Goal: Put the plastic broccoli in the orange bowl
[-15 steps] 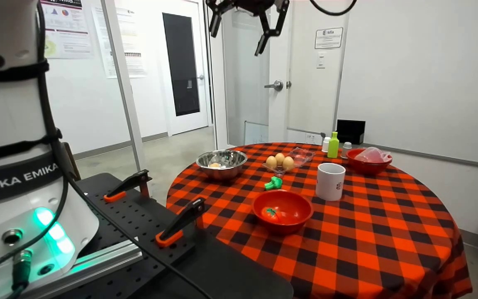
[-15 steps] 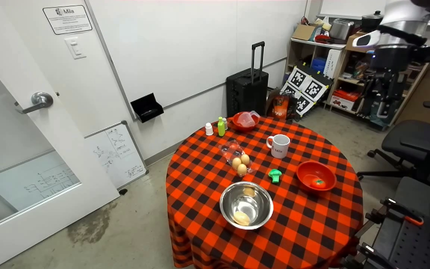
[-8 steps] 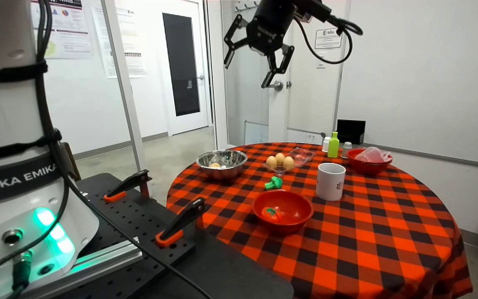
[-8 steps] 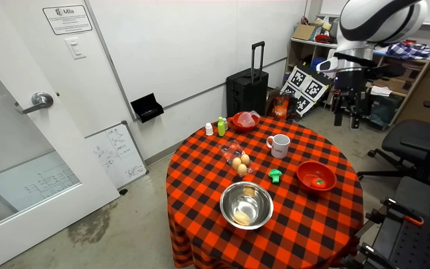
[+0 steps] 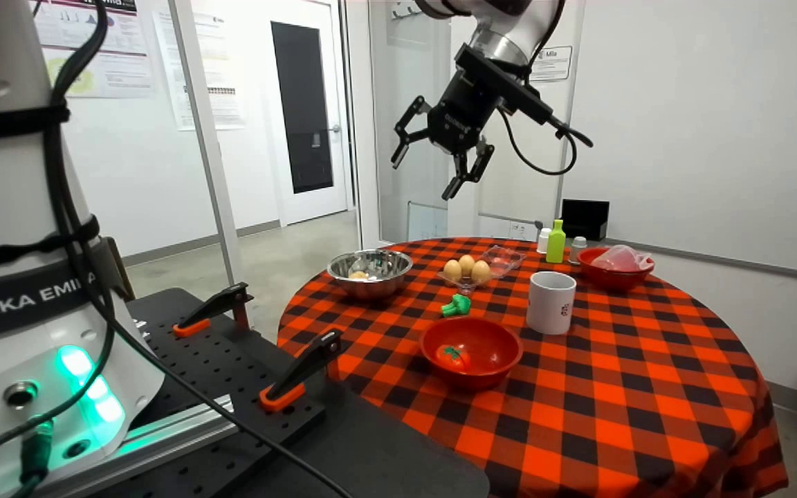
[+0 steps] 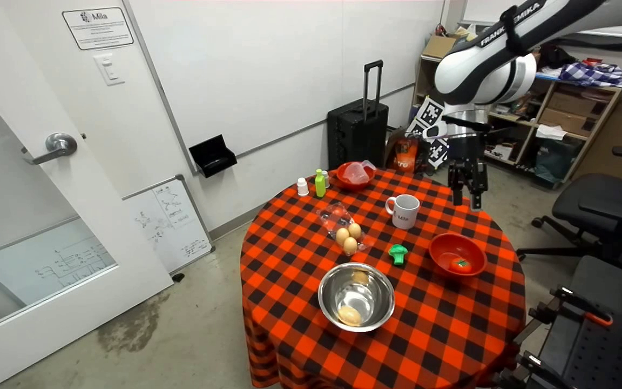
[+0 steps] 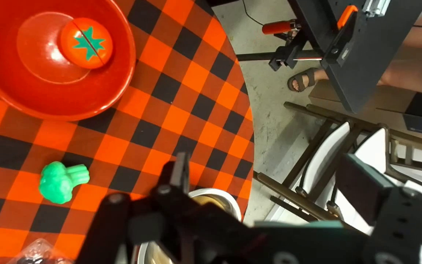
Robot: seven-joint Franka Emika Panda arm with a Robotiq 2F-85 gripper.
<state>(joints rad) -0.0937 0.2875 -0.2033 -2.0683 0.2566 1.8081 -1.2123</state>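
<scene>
The plastic broccoli (image 5: 456, 305) is a small bright green lump lying on the checkered tablecloth, beside the orange bowl (image 5: 492, 365) and apart from it. In an exterior view, the broccoli (image 6: 398, 253) lies between the orange bowl (image 6: 443, 249) and the metal bowl. The orange bowl holds a toy tomato (image 6: 460, 265). In the wrist view, the broccoli (image 7: 58, 183) is at left, below the orange bowl (image 7: 31, 96). My gripper (image 5: 423, 181) is open and empty, tilted, high above the table; it also shows in an exterior view (image 6: 466, 203) and the wrist view (image 7: 269, 168).
A silver metal bowl (image 6: 328, 276) holds a pale item. Several eggs (image 6: 350, 245) sit by a clear carton. A white mug (image 5: 551, 302) stands near the orange bowl. A green bottle (image 5: 555, 242), white shakers and a pinkish-red bowl (image 5: 609, 277) stand at the far side.
The arm has come down and moved in over the table side, toward the mug and bowls. The gripper stays open. The objects on the table have not moved.
</scene>
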